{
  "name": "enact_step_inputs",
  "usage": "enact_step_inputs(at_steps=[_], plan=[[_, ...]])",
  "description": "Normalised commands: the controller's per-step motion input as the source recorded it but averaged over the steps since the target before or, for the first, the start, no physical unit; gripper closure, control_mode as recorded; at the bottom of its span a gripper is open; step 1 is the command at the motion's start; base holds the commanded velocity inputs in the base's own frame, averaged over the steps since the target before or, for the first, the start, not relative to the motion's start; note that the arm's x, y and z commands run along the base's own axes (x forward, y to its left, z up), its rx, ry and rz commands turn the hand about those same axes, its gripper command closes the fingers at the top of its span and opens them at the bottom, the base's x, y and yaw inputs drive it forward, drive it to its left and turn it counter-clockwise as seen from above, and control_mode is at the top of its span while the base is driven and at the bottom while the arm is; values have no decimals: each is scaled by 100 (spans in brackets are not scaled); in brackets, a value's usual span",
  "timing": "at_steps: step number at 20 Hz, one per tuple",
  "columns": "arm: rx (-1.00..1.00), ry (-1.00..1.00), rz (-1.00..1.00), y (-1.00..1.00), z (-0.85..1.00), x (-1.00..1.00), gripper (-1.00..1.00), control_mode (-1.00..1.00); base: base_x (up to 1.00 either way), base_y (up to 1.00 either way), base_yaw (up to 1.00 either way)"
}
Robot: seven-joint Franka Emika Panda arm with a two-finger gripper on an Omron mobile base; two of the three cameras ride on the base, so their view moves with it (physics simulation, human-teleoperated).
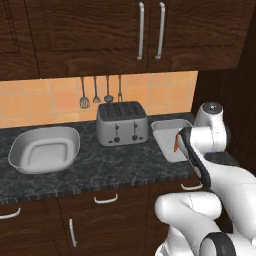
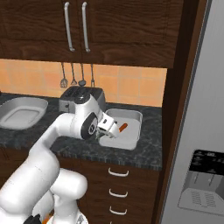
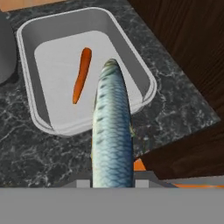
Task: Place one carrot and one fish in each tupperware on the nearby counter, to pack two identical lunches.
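Note:
My gripper (image 3: 113,182) is shut on a silver-blue scaled fish (image 3: 113,131), which points out from the hand over the near rim of the rectangular tupperware (image 3: 27,39). One orange carrot (image 3: 81,75) lies on that tub's floor, to the left of the fish's head. In the base views the gripper (image 2: 112,129) hovers just above this tub (image 2: 133,113) at the counter's right end (image 1: 167,126). The more oval tupperware (image 1: 45,150) stands at the left of the counter (image 1: 100,170), with nothing in it.
A silver slotted toaster (image 1: 121,122) stands between the two tubs. Utensils (image 1: 100,92) hang on the tiled wall behind it. A dark wood panel (image 1: 225,75) and the grey fridge (image 2: 201,131) close off the right. Drawers with silver handles (image 2: 118,173) sit below.

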Motion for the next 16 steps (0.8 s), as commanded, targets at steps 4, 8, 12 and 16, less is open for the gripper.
enact_step_inputs(at_steps=[4,8,12,16], plan=[[4,6,0,-14,-43,100,100,-100,0,0,0],[4,3,0,-30,-41,99,100,-100,0,0,0],[4,3,0,-26,-46,87,100,-100,0,0,0],[2,3,0,-5,-49,74,100,-100,0,0,0]])
